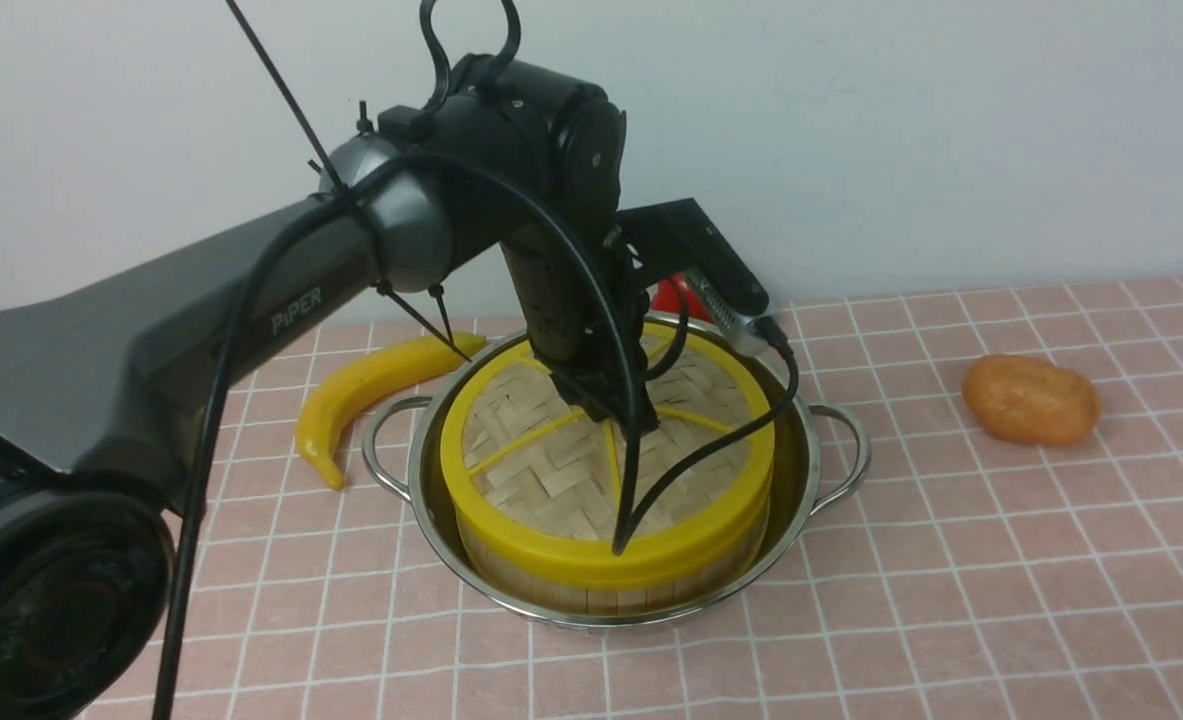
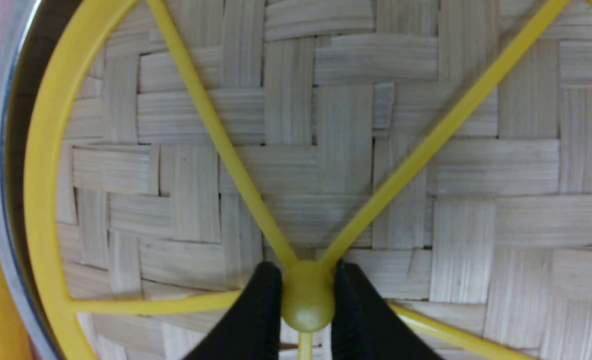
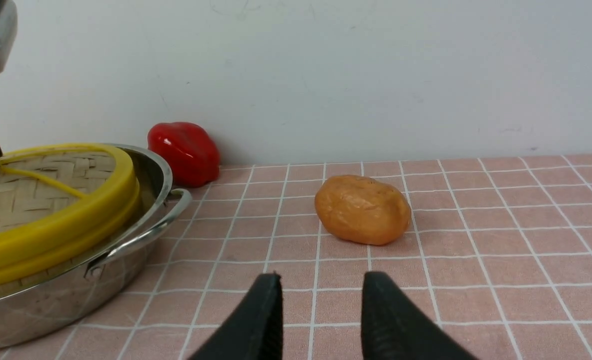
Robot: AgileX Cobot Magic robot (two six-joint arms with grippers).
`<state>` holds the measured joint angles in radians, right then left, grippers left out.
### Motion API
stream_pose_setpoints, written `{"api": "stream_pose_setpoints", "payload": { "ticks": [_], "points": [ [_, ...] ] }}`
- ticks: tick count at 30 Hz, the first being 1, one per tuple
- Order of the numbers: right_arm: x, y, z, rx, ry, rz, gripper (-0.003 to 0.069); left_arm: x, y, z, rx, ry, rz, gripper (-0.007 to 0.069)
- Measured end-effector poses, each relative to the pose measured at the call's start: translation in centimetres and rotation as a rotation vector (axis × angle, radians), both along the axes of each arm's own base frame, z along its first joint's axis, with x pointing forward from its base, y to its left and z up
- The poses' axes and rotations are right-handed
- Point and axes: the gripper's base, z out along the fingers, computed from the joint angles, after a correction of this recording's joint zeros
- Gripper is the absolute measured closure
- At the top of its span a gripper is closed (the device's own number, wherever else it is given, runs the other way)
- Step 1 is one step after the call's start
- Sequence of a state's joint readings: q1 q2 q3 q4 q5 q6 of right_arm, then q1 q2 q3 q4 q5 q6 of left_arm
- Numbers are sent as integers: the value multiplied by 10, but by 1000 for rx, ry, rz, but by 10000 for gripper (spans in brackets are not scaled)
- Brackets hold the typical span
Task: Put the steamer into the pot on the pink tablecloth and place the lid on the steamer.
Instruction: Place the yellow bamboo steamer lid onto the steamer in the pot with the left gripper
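Observation:
The lid (image 1: 541,450) lies flat on the steamer (image 1: 591,595), which stands in the pot (image 1: 801,470) on the pink tablecloth (image 1: 951,600). Only the steamer's pale wall and yellow rim show; its dumplings are hidden. My left gripper (image 1: 606,410) points down at the lid's centre. In the left wrist view the lid (image 2: 351,125) fills the frame and my left gripper (image 2: 307,270) is shut on its yellow centre knob. My right gripper (image 3: 321,285) is open and empty, low over the cloth (image 3: 476,250) to the right of the pot (image 3: 50,305). It is out of the front view.
A yellow banana (image 1: 371,385) lies just left of the pot. A red pepper (image 1: 666,297) sits behind the pot by the wall. An orange potato-like lump (image 1: 1031,400) lies on the cloth at the right, also ahead of my right gripper (image 3: 361,209).

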<state>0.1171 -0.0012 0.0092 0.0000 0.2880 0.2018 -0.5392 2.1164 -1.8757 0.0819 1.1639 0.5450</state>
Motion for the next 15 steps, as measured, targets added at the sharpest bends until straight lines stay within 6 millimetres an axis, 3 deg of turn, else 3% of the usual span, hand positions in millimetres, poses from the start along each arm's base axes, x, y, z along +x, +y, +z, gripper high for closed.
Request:
{"api": "stream_pose_setpoints", "payload": {
  "ticks": [15],
  "points": [
    [0, 0, 0, 0, 0, 0, 416, -3, -8, 3, 23, 12, -119, 504]
  ]
}}
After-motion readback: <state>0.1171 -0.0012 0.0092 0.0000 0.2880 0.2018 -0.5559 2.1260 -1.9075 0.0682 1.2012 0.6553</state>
